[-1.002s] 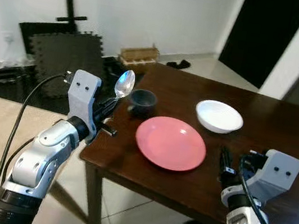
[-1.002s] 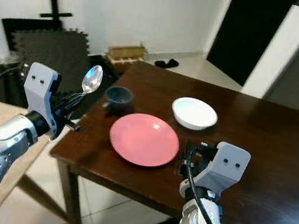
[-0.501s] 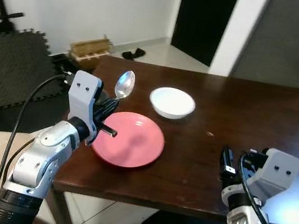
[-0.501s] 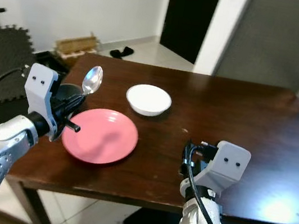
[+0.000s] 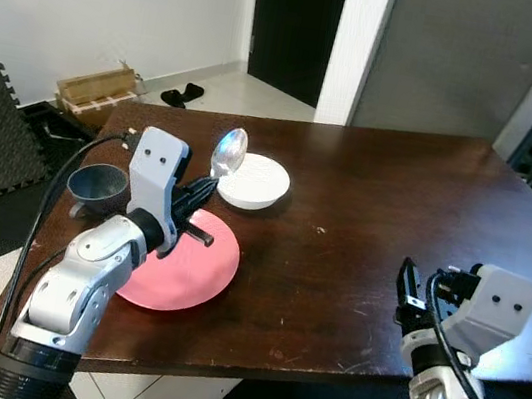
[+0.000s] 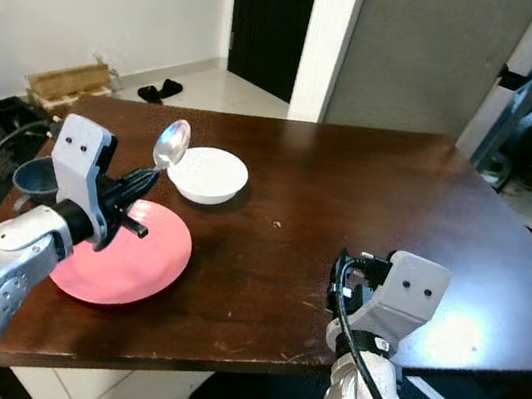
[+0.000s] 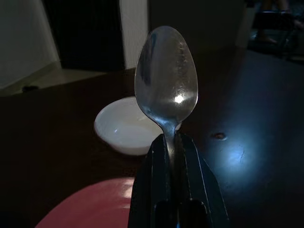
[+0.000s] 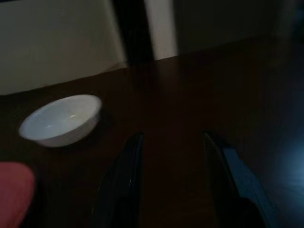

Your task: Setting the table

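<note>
Left eye view, no legible markings: dark cup (image 5: pixel 97 187), left gripper (image 5: pixel 201 189) clamped on an upright spoon (image 5: pixel 227 151) above the pink plate (image 5: pixel 186 263), white bowl (image 5: pixel 254 180) beyond, right gripper (image 8: pixel 173 178) spread empty over the dark table (image 5: pixel 393 230).

A dark wooden table (image 5: pixel 393 230) carries three things near its left end — a pink plate (image 5: pixel 184 268), a white bowl (image 5: pixel 254 180), a dark cup (image 5: pixel 98 187).

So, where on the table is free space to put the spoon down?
Bare wood lies right of the pink plate and white bowl, across to the right hand. The left end is crowded with plate, bowl and dark cup.
</note>
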